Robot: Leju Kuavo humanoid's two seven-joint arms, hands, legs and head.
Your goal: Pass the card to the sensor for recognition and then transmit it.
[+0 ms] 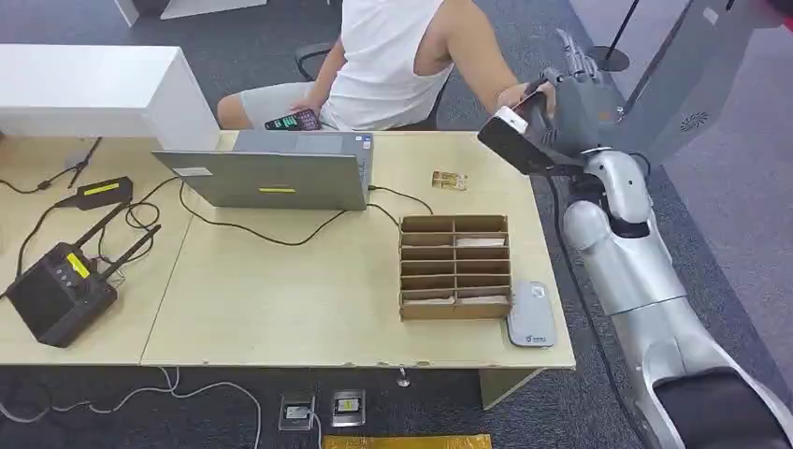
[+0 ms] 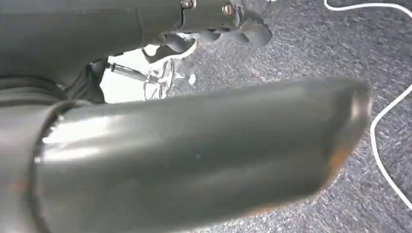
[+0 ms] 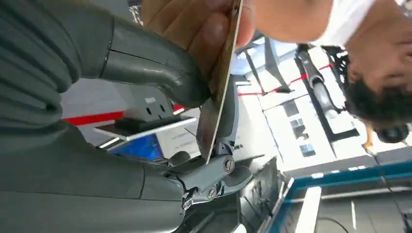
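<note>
My right hand (image 1: 580, 105) is raised past the table's far right corner. It pinches a thin card (image 3: 214, 109), seen edge-on, between the thumb (image 3: 155, 73) and a dark finger behind it. A seated person's hand (image 3: 194, 22) grips the same card at its other end (image 1: 529, 96). The grey card sensor (image 1: 531, 326) lies flat near the table's front right corner. My left hand (image 2: 194, 155) hangs over grey carpet, its thumb and fingers (image 2: 218, 22) apart with nothing between them.
A cardboard box (image 1: 455, 267) with several compartments stands beside the sensor. Another card (image 1: 449, 180) lies behind it. A laptop (image 1: 281, 173), cables, and a black radio unit (image 1: 61, 290) occupy the table's left and middle. The person in a white shirt (image 1: 383, 65) sits behind the table.
</note>
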